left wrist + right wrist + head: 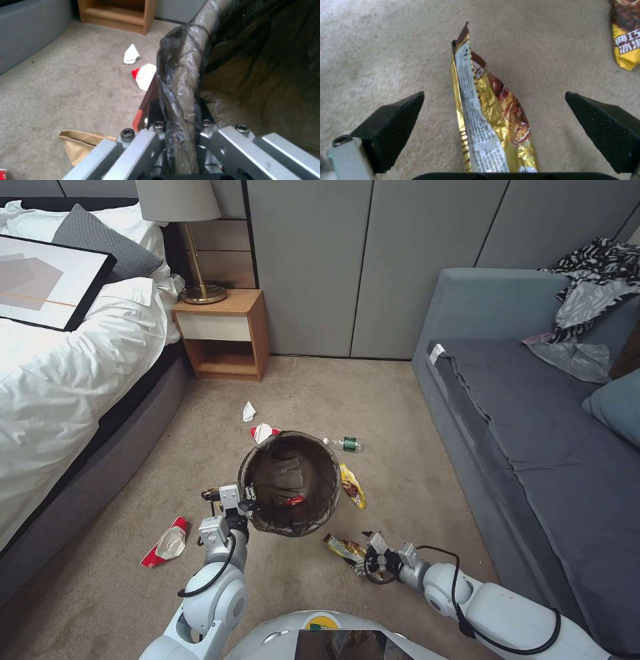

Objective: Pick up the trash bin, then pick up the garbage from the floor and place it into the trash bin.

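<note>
The trash bin [291,481], lined with a dark bag, is at the centre of the carpet. My left gripper [248,500] is shut on its near-left rim [181,82], one finger on each side of the wall. Some litter lies inside the bin. My right gripper [366,557] is open low over the carpet. A gold snack wrapper [486,117] lies between its fingers [393,120], apart from both. More garbage is scattered around: a yellow wrapper [352,485], a small bottle [345,444], a red-and-white packet [262,432], a white scrap [248,411], another packet [167,543] and a brown paper bag [78,146].
A bed [60,380] runs along the left and a grey sofa [533,433] along the right. A wooden nightstand [223,337] with a lamp stands against the back wall. Open carpet lies between bed and sofa.
</note>
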Tool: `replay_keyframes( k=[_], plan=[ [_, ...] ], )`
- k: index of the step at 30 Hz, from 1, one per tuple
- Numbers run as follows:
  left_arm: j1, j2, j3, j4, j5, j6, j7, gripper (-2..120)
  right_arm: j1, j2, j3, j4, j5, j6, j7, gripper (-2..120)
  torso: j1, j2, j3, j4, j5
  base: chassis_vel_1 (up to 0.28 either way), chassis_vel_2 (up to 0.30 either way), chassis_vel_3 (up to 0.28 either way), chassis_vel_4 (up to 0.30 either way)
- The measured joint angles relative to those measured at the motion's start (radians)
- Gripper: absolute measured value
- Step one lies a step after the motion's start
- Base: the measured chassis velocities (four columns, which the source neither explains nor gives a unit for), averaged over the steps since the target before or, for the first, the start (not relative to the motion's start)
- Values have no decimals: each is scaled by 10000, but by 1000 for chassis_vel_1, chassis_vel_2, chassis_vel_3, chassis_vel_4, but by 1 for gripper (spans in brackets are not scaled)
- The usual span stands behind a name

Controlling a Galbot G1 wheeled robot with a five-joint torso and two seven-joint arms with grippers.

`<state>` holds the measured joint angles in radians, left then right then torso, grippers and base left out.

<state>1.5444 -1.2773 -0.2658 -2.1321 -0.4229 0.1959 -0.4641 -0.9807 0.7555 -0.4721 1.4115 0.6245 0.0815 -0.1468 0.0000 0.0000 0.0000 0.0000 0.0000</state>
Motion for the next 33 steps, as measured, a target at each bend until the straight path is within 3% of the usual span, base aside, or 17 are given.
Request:
replay_keyframes(
  k=[12,33],
  plan=[
    [-37,-90,15,63,-1,-31,-8,2,397,585,-392,-849,-172,-254,70,100,0,0,0,0,0,0,0,0,0],
    [-144,-42,69,125,-50,-35,-38,2,449,874,-475,-1083,-387,-856,703,99,0,0,0,0,0,0,0,0,0]
  ],
)
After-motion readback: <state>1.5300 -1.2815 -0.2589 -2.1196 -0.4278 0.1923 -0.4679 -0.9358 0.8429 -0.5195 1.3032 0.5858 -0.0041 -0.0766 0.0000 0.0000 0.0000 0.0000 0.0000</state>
